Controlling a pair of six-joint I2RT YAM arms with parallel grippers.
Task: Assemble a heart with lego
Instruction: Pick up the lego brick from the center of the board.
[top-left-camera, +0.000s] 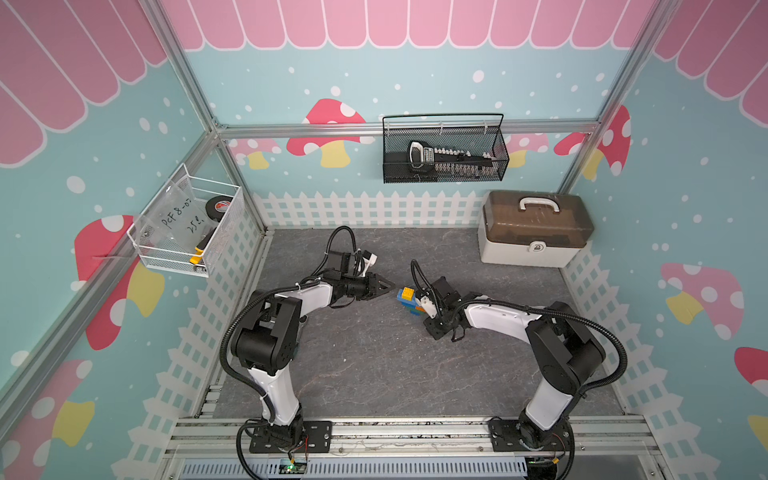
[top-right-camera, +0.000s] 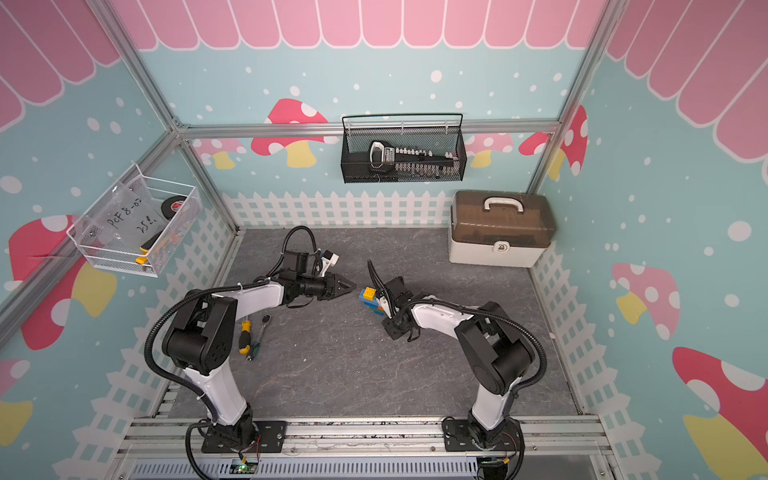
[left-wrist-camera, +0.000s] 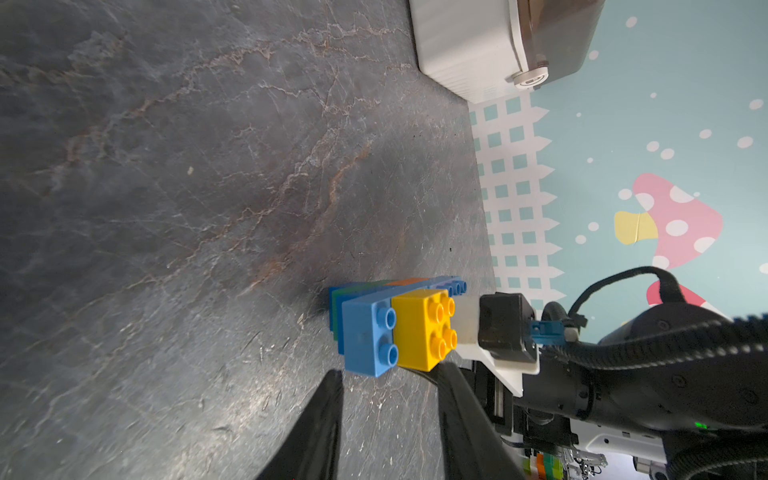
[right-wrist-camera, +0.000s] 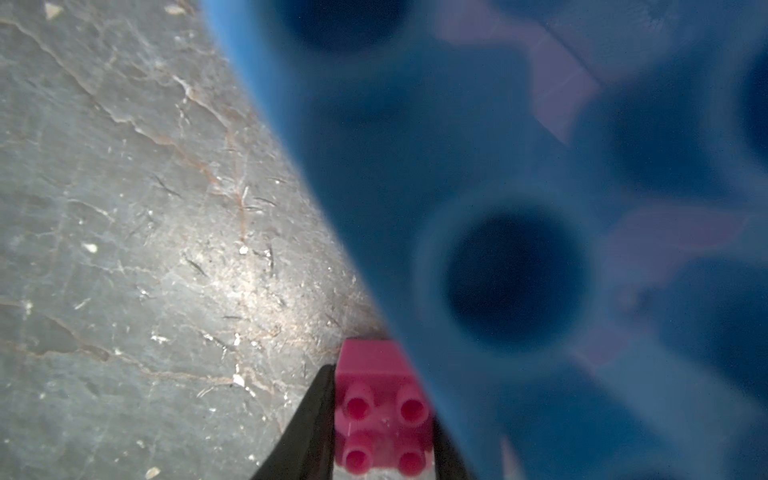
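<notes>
Grey mat (top-left-camera: 374, 374): carries the work, about midway between the two arms.
Heart (top-left-camera: 409, 301): part-built and standing upright on the mat, studs pointing up; dark blue, green, orange and light blue rows are joined.
Yellow brick (left-wrist-camera: 419, 328): already pressed onto the long light blue row, at one end of it.
Pink brick (right-wrist-camera: 374, 361): not on the heart in any clear view; it sits just beside the heart's blue studded top, which fills the right wrist view out of focus.
Right gripper (right-wrist-camera: 382, 399): closed on the pink brick, one black finger on each side.
Left gripper (top-left-camera: 390, 286): fingers a little apart with nothing between them, pointing at the heart from just beside it.
Done: most rows and one top lobe, by the look of it.
Left: probably seating the pink brick beside the yellow one; whether any other piece is missing I cannot tell.
</notes>
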